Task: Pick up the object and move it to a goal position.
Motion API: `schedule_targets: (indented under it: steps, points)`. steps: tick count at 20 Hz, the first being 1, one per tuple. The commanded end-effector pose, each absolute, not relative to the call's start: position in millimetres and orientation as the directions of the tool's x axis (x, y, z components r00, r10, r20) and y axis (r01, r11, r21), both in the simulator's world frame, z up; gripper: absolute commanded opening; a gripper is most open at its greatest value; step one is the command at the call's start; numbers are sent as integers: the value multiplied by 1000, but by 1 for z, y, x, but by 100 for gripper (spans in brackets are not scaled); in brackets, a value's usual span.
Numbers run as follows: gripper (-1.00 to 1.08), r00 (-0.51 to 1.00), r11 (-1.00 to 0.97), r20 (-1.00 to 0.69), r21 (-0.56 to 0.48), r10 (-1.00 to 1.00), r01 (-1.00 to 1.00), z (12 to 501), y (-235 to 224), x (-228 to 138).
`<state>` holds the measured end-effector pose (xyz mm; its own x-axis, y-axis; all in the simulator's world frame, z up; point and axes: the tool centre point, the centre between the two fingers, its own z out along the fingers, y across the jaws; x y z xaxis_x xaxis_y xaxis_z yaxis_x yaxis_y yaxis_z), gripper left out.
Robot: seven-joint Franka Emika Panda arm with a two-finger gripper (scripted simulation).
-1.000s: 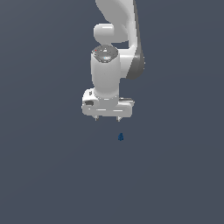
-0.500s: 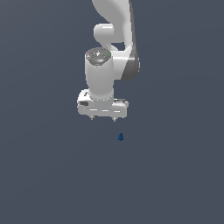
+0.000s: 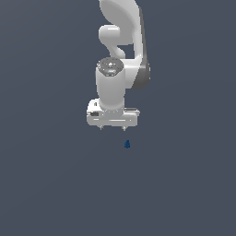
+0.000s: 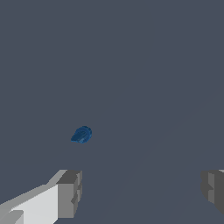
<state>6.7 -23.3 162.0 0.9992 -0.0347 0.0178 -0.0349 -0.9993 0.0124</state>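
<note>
The object [image 3: 127, 144] is a tiny dark blue elongated piece with a rounded end, lying on the grey floor. In the exterior view it sits just below and slightly to the exterior view's right of my white gripper [image 3: 113, 128]. The gripper hangs above it, open and empty, with its two small fingertips [image 3: 102, 128] pointing down. In the wrist view the object [image 4: 82, 134] shows beyond one grey fingertip [image 4: 70, 194], outside the gap between the fingers; the other fingertip [image 4: 214, 189] is far across. The gripper [image 4: 141, 192] does not touch the object.
A plain dark grey floor [image 3: 50, 184] fills both views. The white arm [image 3: 123, 41] rises above the gripper.
The gripper has shifted slightly downward over the last second. The object has stayed where it was. The jaws remain open.
</note>
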Motion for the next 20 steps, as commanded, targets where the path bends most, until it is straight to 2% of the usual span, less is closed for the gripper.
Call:
schedule_targets:
  steps: [1, 10, 20]
  points:
    - [100, 1000, -1000, 13, 12, 2, 2, 149, -10, 9]
    - [100, 990, -990, 1, 3, 144, 144, 100, 42, 15]
    - [100, 987, -987, -1, 0, 162, 162, 87, 49, 14]
